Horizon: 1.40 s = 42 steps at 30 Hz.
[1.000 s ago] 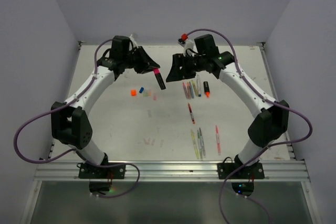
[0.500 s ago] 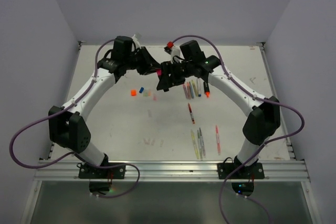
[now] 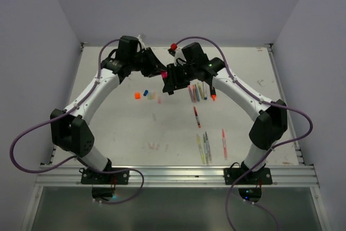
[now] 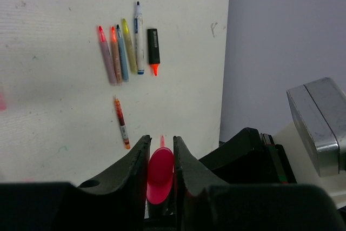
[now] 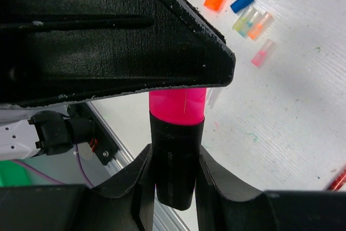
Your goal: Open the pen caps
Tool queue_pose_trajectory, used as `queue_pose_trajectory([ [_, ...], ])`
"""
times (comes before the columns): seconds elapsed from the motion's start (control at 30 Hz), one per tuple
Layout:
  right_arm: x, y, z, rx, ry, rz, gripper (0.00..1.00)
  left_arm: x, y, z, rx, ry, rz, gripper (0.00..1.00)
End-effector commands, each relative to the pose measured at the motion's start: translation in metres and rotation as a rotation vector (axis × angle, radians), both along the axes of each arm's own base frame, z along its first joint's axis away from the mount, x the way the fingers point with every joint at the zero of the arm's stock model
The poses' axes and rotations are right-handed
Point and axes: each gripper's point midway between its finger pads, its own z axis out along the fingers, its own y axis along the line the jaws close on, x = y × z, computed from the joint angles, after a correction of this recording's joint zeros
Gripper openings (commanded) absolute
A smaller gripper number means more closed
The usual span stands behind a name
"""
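My white left arm and white right arm arch inward, wrists nose to nose. My black two-finger left gripper pinches a pink plastic cap. My right gripper squeezes the black plastic barrel below it.

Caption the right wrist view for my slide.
Right gripper clamps the black highlighter body while the left gripper holds its pink cap, loose caps lying on the table behind.

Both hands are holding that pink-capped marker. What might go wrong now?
The left hand pinches the pink cap and the right hand the black highlighter body, in mid-air. Either grip might slip as they pull, dropping it on the table. The hands sit very close, so they could knock together.
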Motion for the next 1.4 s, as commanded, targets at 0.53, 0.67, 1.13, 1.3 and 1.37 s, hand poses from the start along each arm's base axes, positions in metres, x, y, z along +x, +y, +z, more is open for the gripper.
queue_pose_trajectory([
  [0.53, 0.008, 0.01, 0.029, 0.13, 0.04, -0.033, 0.0, -0.014, -0.017, 0.003, 0.037, -0.057, -0.038, 0.0],
  [0.67, -0.003, 0.003, 0.008, 0.071, 0.065, -0.036, 0.0, 0.002, -0.007, -0.005, 0.117, -0.052, 0.015, 0.0],
  [1.13, -0.077, -0.042, -0.061, -0.223, 0.006, -0.065, 0.0, 0.068, 0.029, -0.017, 0.226, -0.057, 0.131, 0.0],
  [1.3, 0.0, -0.116, -0.053, -0.211, 0.048, -0.314, 0.0, 0.042, 0.068, -0.05, 0.401, -0.038, 0.148, 0.0],
  [1.37, 0.023, -0.14, -0.058, -0.288, 0.018, -0.357, 0.0, 0.034, 0.09, -0.071, 0.514, -0.01, 0.161, 0.0],
])
